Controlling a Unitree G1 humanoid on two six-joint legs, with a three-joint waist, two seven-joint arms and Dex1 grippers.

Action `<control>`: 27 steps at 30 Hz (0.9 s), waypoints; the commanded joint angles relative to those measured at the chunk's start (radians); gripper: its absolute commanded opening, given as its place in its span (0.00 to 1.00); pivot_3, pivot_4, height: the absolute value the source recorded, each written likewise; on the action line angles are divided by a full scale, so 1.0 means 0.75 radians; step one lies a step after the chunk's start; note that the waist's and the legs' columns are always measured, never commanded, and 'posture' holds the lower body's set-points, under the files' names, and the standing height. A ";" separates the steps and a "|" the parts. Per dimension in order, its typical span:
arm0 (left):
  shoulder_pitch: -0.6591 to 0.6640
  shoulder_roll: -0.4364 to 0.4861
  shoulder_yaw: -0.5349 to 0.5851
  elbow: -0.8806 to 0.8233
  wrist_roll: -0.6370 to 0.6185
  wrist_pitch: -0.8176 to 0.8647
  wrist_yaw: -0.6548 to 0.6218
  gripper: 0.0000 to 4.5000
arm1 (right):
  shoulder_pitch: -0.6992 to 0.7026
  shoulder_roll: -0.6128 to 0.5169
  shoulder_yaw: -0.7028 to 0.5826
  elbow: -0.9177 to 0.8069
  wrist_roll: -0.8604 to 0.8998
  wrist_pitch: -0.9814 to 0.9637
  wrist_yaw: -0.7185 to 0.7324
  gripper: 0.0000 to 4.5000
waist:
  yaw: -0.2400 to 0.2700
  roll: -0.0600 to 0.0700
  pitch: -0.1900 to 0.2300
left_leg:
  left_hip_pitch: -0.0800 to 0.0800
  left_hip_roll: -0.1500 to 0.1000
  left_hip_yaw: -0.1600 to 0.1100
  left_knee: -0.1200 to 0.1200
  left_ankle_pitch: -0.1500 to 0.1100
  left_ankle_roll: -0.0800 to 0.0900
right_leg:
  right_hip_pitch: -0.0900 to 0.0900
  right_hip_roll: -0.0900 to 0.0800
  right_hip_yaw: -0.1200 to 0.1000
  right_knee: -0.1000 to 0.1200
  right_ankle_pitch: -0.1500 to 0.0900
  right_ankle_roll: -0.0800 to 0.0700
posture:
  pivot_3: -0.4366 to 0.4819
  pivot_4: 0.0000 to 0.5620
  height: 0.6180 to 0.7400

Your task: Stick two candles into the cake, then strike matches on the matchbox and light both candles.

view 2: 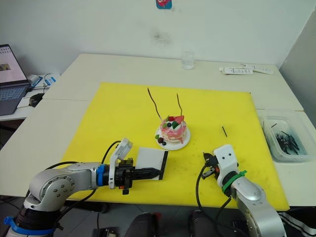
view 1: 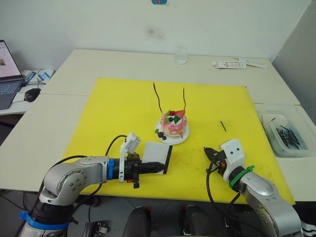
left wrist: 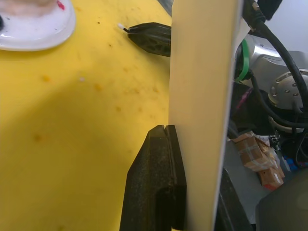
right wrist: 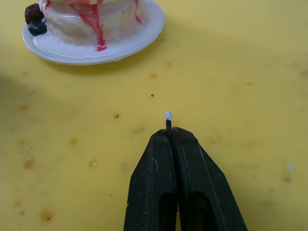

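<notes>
Gripping the matchbox (view 1: 157, 157), left gripper (view 1: 159, 168) waits (right gripper (right wrist: 169, 132) pinches a match (right wrist: 168, 120)).

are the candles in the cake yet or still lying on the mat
In the cake: both candles stand upright out of the cake, unlit.

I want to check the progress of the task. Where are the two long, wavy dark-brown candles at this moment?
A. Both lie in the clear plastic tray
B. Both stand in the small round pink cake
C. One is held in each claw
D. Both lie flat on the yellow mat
B: the two long, wavy dark-brown candles rise upright out of the top of the small round pink cake.
</notes>
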 commanded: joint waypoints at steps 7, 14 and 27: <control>-0.007 -0.002 -0.001 -0.028 -0.002 -0.017 -0.017 0.00 | 0.077 -0.003 0.043 0.089 -0.075 -0.239 -0.004 0.35 | 0.002 0.000 0.000 | -0.001 -0.001 0.002 0.000 0.000 0.000 | 0.000 0.000 0.001 -0.001 -0.001 0.001 | 0.48 0.27 0.72; -0.009 -0.002 -0.001 -0.034 -0.007 -0.012 -0.014 0.00 | 0.086 0.010 0.078 0.193 -0.144 -0.427 -0.018 0.35 | 0.002 -0.001 -0.001 | 0.000 0.000 0.000 0.000 0.000 0.000 | 0.001 0.000 0.000 -0.001 -0.001 0.000 | 0.48 0.27 0.72; -0.035 -0.007 -0.018 -0.010 0.002 -0.016 -0.015 0.00 | 0.077 0.054 0.083 0.328 -0.161 -0.517 -0.029 0.35 | 0.001 -0.004 -0.004 | 0.011 0.001 0.000 0.000 0.000 0.000 | 0.011 -0.001 0.000 -0.001 -0.002 -0.002 | 0.48 0.27 0.72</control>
